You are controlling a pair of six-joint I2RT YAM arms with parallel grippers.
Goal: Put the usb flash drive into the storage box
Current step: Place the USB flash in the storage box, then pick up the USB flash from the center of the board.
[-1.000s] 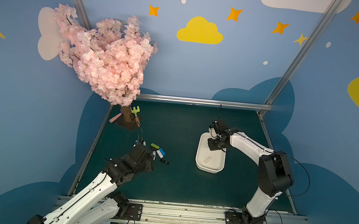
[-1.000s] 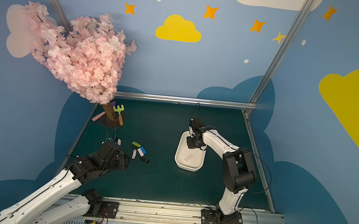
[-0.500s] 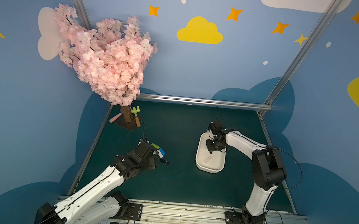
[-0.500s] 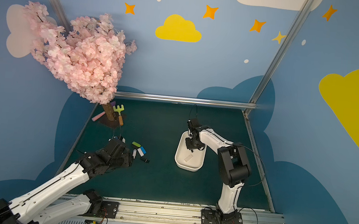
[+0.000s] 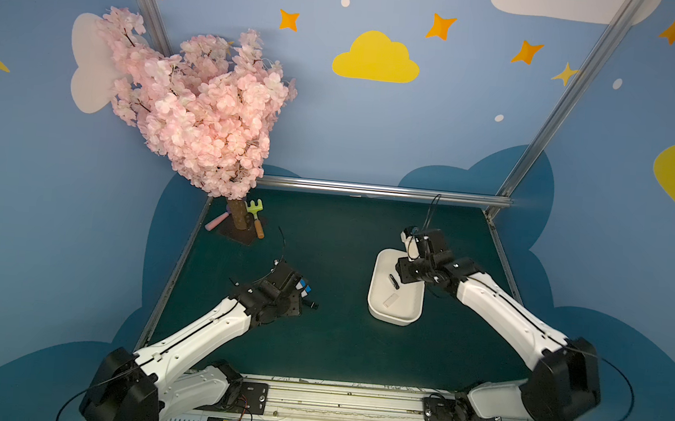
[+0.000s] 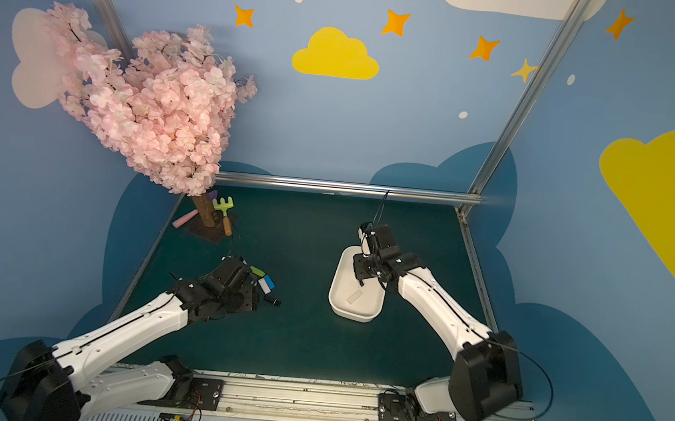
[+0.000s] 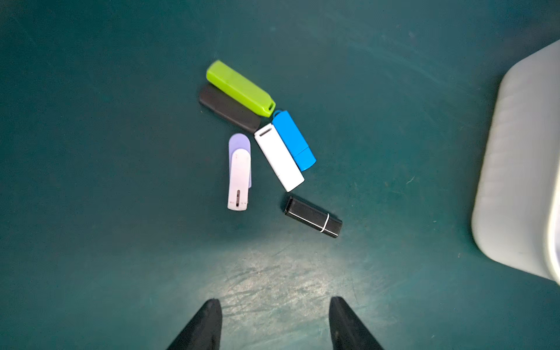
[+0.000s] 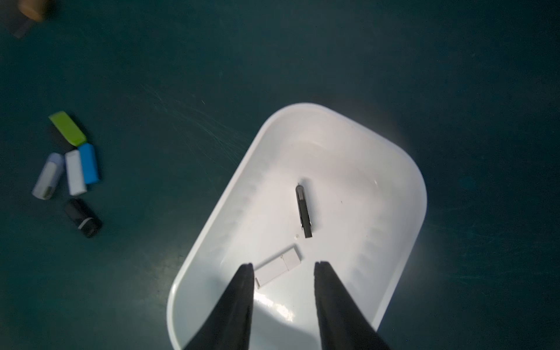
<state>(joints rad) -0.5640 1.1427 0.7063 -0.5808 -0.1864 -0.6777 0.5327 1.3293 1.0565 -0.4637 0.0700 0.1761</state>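
Already inside the storage box (image 8: 348, 157) lie a black flash drive (image 8: 304, 210) near the middle and a white flash drive (image 8: 278, 266) at its 6 o'clock, both flat on the floor and free of any grip. The right gripper (image 8: 284, 264) hovers over the box's 1 o'clock end with its jaws narrowly apart and nothing between them, which suits a drop-off point above the open tub. Well apart, at the box's 9 o'clock in both top views, the loose drives (image 7: 278, 157) sit bunched on the green mat (image 7: 91, 181), several touching, with a black drive with a silver ring (image 7: 313, 216) just off the bunch. The left gripper (image 7: 274, 300) hangs above them, jaws wide and empty, probably lining up the next pick. A dark grey drive (image 7: 228, 108) is half covered by a green drive (image 7: 241, 88). From above, the left wrist hides most of the bunch and the right wrist hides its own fingers. The box is cut off in the left wrist view, and the bunch is blurred in the right wrist view.
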